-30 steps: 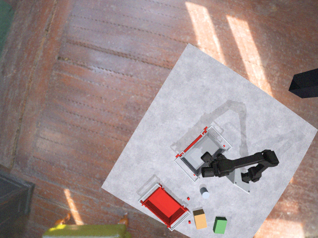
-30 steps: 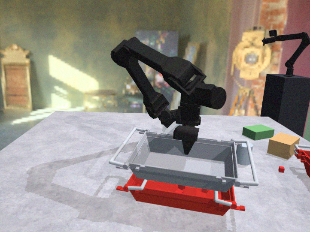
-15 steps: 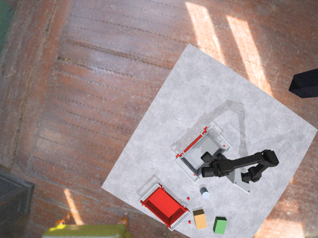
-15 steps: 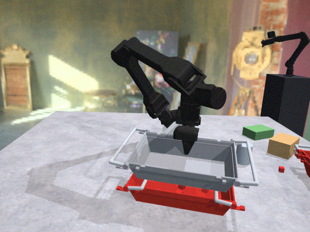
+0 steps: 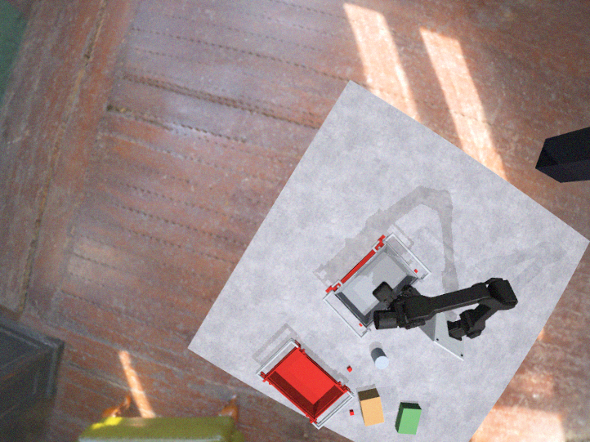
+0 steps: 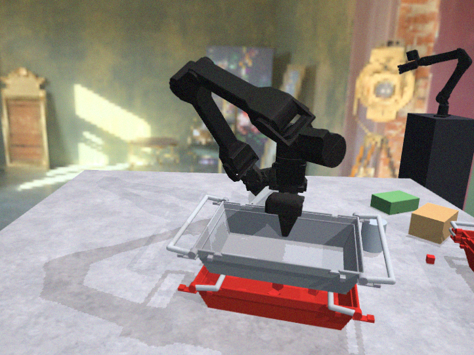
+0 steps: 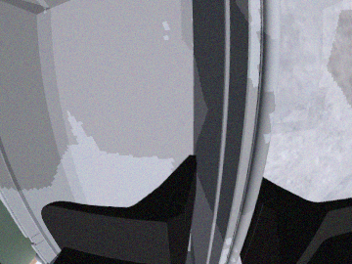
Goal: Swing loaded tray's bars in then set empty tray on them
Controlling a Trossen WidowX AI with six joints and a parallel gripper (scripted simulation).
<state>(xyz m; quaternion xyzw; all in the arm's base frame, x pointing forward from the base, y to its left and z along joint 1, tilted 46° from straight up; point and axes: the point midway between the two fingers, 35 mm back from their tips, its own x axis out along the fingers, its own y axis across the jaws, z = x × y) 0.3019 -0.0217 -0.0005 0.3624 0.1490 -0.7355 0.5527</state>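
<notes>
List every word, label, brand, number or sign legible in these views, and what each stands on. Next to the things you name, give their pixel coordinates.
None can be read. The grey tray (image 5: 376, 277) (image 6: 276, 248) (image 7: 117, 80), the green block (image 5: 408, 418) (image 6: 395, 201) and the orange block (image 5: 372, 409) (image 6: 430, 224) show no lettering.

Spare red tray (image 5: 304, 372) (image 6: 469, 239) with pale bars, at table edge, apart from the stack. Orange block (image 5: 373, 410) (image 6: 432, 222) near it, green block (image 5: 408, 419) (image 6: 395, 202) beside the orange one, both on the table. Grey-blue cylinder (image 5: 379, 359) (image 6: 372, 239), upright. Two loose small red cubes (image 5: 349, 368) (image 6: 430, 258) on the table, seen from the top. Black pedestal (image 5: 565, 157) (image 6: 419, 149) off the table, small black arm (image 6: 439, 57) on top. Background: ornate gold-framed panel (image 6: 23, 122), blurry painting (image 6: 253, 64), yellowish round object (image 6: 367, 84). Yellow-green furniture (image 5: 162, 428) at bottom of top view, cut off.
</notes>
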